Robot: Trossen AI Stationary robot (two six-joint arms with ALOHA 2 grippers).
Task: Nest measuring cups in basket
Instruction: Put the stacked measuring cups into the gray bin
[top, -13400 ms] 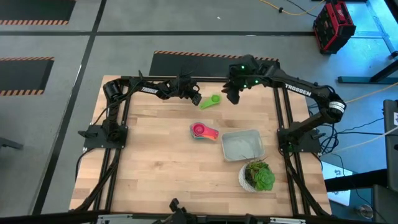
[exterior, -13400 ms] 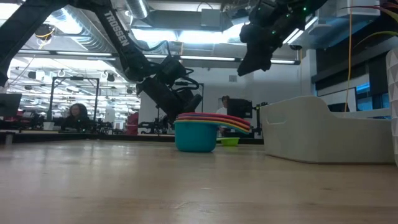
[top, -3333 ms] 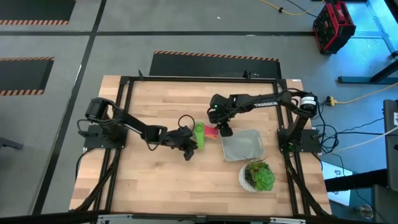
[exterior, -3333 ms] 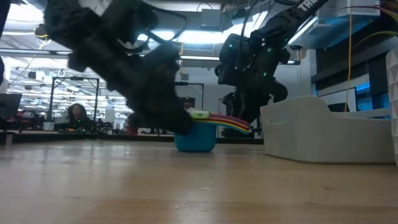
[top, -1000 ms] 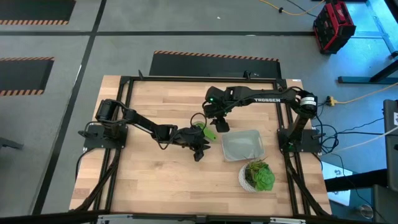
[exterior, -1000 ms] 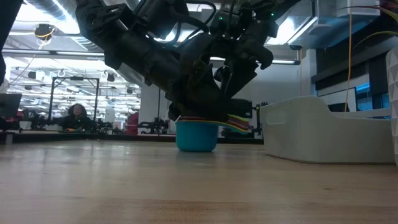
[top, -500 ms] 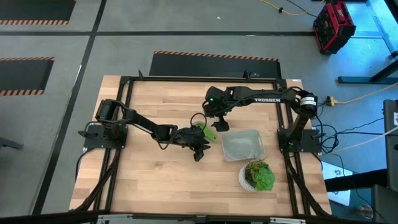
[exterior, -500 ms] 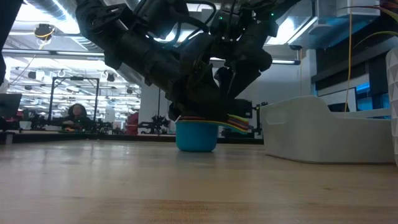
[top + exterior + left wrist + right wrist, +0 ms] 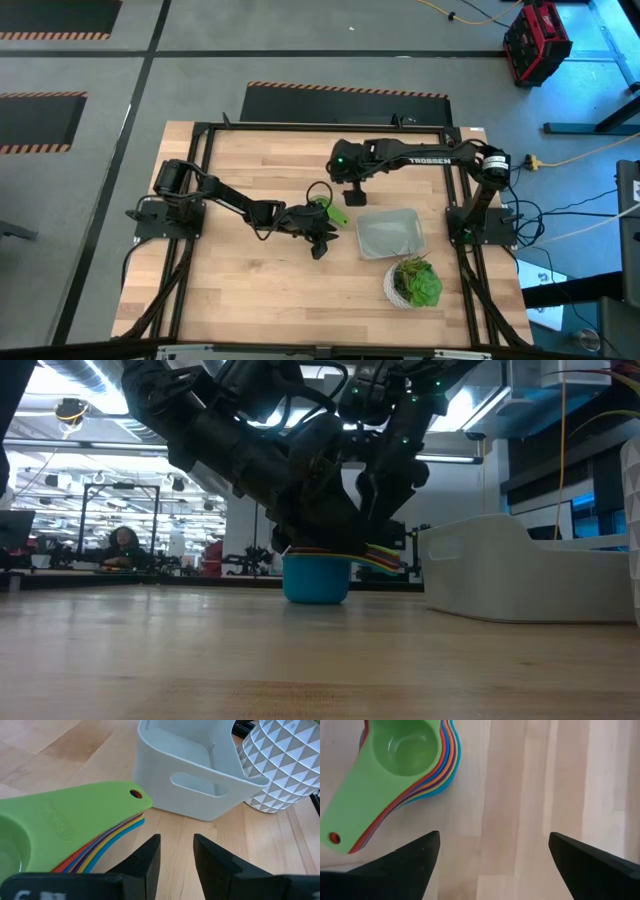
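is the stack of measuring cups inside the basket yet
No, in the left wrist view the nested cups, green one on top, lie on the wooden table beside the gray basket, not in it.

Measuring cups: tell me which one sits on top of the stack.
The green cup: its whole bowl and handle show, while the other cups peek out only as coloured rims beneath it.

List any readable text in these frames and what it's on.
"TROSSEN": white letters on the right arm, high view.
Raised lettering on the green cup's handle, left wrist view: too faint to read.
White marks on the left gripper's body, same view: cut off, unreadable.
Nothing else legible.
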